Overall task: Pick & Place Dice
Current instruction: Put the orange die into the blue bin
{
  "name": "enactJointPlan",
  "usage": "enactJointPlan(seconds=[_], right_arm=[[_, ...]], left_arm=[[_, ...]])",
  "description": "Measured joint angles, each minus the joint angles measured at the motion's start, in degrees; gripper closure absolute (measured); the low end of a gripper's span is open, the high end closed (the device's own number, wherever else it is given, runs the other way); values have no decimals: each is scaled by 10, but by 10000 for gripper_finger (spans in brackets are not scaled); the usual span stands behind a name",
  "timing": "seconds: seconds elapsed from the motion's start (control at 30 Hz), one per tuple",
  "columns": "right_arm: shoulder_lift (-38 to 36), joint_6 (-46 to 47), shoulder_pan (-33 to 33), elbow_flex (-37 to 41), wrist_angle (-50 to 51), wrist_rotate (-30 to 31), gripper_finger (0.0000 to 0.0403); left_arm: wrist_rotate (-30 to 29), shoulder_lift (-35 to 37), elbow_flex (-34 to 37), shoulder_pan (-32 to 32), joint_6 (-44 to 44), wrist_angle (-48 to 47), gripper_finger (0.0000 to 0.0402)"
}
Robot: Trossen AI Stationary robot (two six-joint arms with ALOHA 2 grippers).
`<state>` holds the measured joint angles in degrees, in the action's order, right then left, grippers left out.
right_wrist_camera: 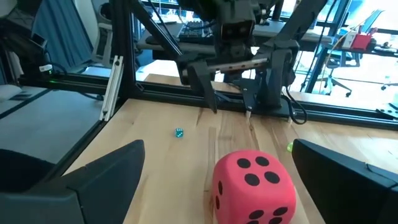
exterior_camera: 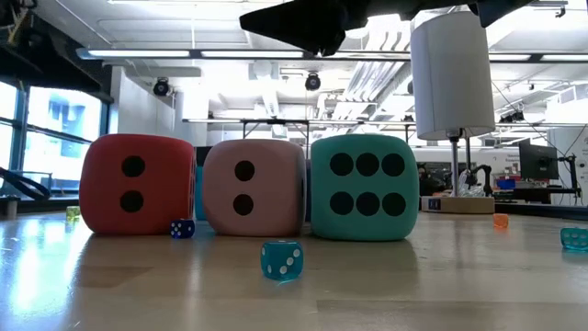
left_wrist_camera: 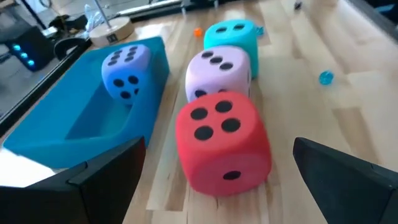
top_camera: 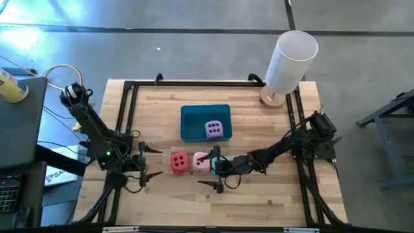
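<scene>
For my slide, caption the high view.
Purple die in blue tray; red die and pink die between two open grippers.

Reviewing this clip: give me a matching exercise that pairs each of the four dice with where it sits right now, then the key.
Things:
1. purple die
2. red die
3. pink die
4. teal die

Places:
A. middle of the row of three on the table
B. inside the blue tray
C. end of the row nearest the left gripper
D. end of the row under the right gripper

Pairs: 1-B, 2-C, 3-A, 4-D
</scene>
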<state>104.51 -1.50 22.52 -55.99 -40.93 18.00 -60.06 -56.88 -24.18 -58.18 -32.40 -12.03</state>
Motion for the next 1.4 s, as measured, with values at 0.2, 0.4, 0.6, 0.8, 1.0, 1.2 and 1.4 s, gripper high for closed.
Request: enactJointPlan(seconds=[0.2, 0.4, 0.6, 0.8, 1.0, 1.2, 1.4], right_arm=[[0, 15, 0, 0, 4, 0, 3], [0, 15, 0, 0, 4, -1, 3], [0, 15, 0, 0, 4, -1, 3], [0, 15, 0, 0, 4, -1, 3], [0, 14, -1, 0, 4, 0, 3], [0, 13, -5, 0, 4, 0, 3], [0, 13, -6, 0, 4, 0, 3]], left_arm=[[16, -49, 0, 14, -50, 2, 2], [17, -71, 0, 27, -52, 3, 2], [18, -71, 0, 40, -52, 6, 2], [18, -71, 0, 48, -69, 24, 2], [18, -71, 1, 57, -70, 26, 2], [36, -71, 0, 66, -50, 26, 2], [76, -71, 1, 80, -57, 31, 2]])
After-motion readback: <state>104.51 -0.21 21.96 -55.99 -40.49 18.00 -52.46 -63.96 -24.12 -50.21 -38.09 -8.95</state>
